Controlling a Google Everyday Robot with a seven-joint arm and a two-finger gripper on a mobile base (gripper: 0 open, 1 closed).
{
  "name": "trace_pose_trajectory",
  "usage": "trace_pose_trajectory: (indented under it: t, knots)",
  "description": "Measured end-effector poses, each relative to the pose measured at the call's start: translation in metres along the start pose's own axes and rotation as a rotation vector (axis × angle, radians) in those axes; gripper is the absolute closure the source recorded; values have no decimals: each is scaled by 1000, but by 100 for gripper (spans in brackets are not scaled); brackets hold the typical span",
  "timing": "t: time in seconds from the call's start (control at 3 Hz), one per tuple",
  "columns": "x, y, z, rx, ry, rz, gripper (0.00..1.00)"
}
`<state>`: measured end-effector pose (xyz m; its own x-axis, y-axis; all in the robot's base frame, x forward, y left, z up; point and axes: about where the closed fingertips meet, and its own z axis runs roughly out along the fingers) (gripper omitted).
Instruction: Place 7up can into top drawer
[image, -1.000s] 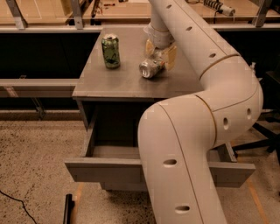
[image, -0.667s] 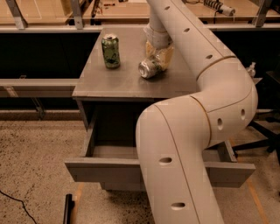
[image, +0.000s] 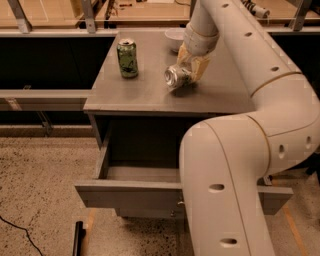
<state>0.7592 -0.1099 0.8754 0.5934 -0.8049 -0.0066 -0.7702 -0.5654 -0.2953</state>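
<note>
The 7up can (image: 174, 77), silver-grey, lies on its side on the grey cabinet top (image: 150, 95), its round end facing me. My gripper (image: 190, 73) comes down from above, and its tan fingers (image: 196, 64) are closed on the can's right part. The top drawer (image: 131, 195) is pulled out below the cabinet top. Its grey inside shows on the left, and my arm hides its right part.
A dark green can (image: 127, 58) stands upright at the back left of the cabinet top. A white bowl (image: 174, 37) sits at the back, just behind the gripper. My big white arm (image: 235, 165) fills the right front. Speckled floor lies to the left.
The gripper has moved a little to the right and closed round the 7up can. The can has shifted slightly to the right. The green can and the drawer have not moved.
</note>
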Motion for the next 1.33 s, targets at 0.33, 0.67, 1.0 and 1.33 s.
trace_pose_trajectory:
  t: [0.33, 0.67, 1.0, 1.33]
  knots:
    - [17, 41, -39, 49, -52, 164, 100]
    - [29, 94, -74, 77, -80, 354, 100]
    - [24, 165, -97, 43, -109, 536, 100]
    - [24, 161, -87, 39, -111, 526, 100]
